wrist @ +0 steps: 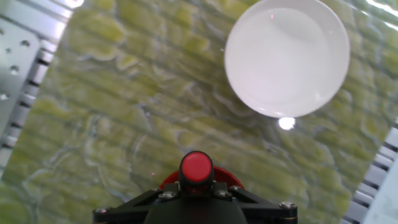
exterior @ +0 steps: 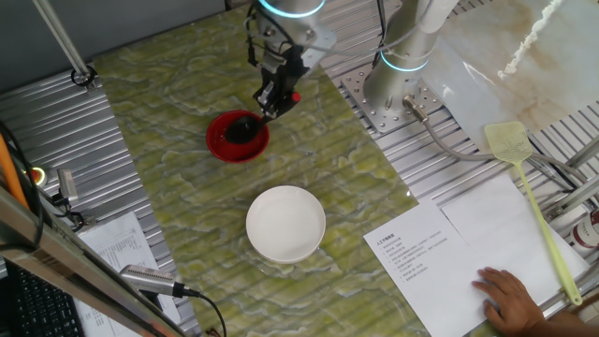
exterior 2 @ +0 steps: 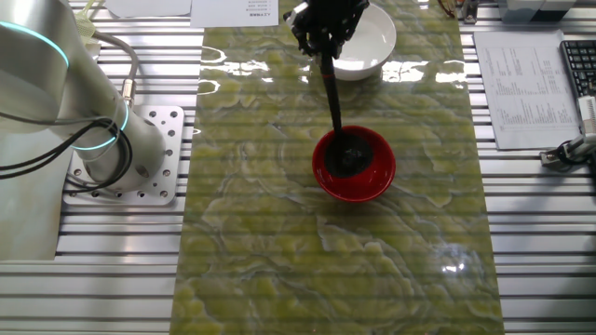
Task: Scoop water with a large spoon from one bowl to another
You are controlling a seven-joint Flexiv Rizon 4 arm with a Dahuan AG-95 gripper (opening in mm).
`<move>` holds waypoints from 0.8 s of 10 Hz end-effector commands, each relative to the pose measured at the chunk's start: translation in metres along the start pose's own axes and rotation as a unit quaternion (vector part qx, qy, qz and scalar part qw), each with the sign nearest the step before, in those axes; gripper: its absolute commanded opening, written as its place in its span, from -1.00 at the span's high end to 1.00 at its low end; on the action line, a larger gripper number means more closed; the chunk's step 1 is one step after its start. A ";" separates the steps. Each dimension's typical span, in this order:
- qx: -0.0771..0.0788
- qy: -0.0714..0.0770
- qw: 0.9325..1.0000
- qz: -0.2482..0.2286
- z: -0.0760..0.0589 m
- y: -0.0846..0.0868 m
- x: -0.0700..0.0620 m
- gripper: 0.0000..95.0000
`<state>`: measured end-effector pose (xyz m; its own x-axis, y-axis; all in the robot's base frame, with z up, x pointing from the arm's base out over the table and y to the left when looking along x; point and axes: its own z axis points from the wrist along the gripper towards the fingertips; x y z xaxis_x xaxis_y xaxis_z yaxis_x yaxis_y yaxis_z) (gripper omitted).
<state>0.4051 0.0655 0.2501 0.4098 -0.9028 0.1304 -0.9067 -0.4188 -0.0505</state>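
My gripper [exterior: 278, 86] is shut on the upper handle of the black ladle [exterior 2: 331, 88], whose red tip [wrist: 196, 167] shows in the hand view just above the jaws. The ladle's cup [exterior: 242, 129] rests inside the small red bowl [exterior: 225, 145], seen also in the other fixed view [exterior 2: 372, 177]. The wider white bowl [exterior: 285, 223] stands apart from the red one on the green mat, nearer the table's front; it shows in the hand view [wrist: 287, 57] at the upper right. The gripper [exterior 2: 324, 26] hangs above the red bowl.
A yellow-green fly swatter [exterior: 526, 178] lies at the right beside paper sheets [exterior: 421, 257]. A person's hand [exterior: 510, 298] rests on the sheet at the front right. The arm's base [exterior: 398, 89] is bolted at the back.
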 end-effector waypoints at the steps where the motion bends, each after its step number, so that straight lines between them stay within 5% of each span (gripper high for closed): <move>1: 0.006 -0.009 1.000 -0.022 0.004 -0.007 -0.003 1.00; 8: 0.025 0.003 0.999 -0.026 0.014 -0.008 0.000 1.00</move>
<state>0.4135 0.0680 0.2364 0.4595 -0.8769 0.1413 -0.8758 -0.4738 -0.0920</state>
